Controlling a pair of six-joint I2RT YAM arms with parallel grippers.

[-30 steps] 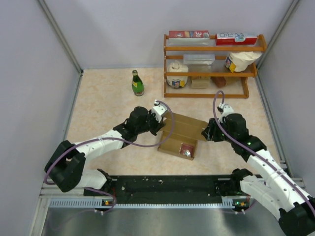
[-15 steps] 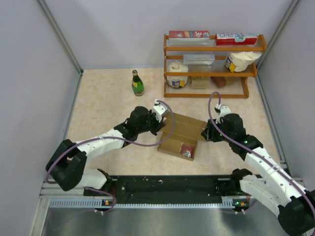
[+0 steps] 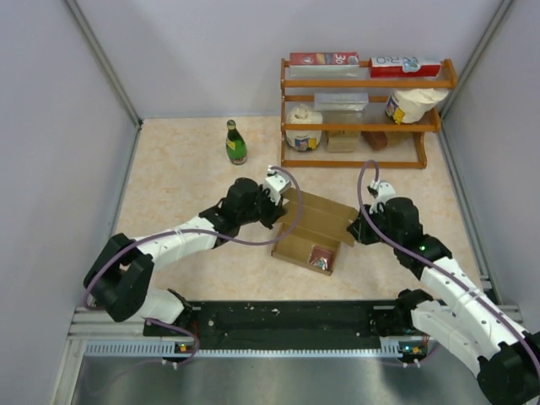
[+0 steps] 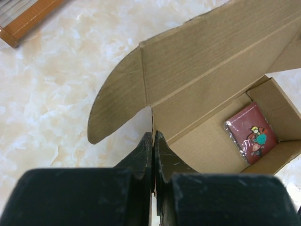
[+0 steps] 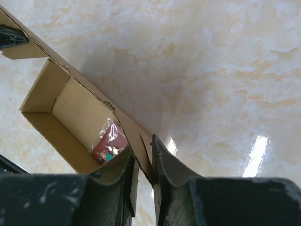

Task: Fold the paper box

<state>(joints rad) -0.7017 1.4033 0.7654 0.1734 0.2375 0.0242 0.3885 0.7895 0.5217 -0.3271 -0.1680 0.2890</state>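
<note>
The paper box (image 3: 316, 221) is plain brown cardboard lying open on the marbled table, lid panel raised at the back. A small dark-red card (image 3: 320, 257) lies in its tray. My left gripper (image 3: 275, 211) is at the box's left end. In the left wrist view it (image 4: 153, 135) is shut on the thin edge of the box's raised lid (image 4: 207, 70), just below a rounded flap (image 4: 115, 106). My right gripper (image 3: 358, 229) is at the right end. In the right wrist view it (image 5: 142, 146) straddles the raised lid's edge, one finger inside and one outside, pinching it.
A green bottle (image 3: 235, 142) stands behind the left arm. A wooden rack (image 3: 363, 160) with printed cartons, tubs and bags fills the back right. Grey walls close in both sides, and a black rail (image 3: 287, 319) runs along the near edge.
The right gripper's jaws have narrowed onto the lid's right end. The left arm has shifted slightly right, still gripping, and the box has barely moved.
</note>
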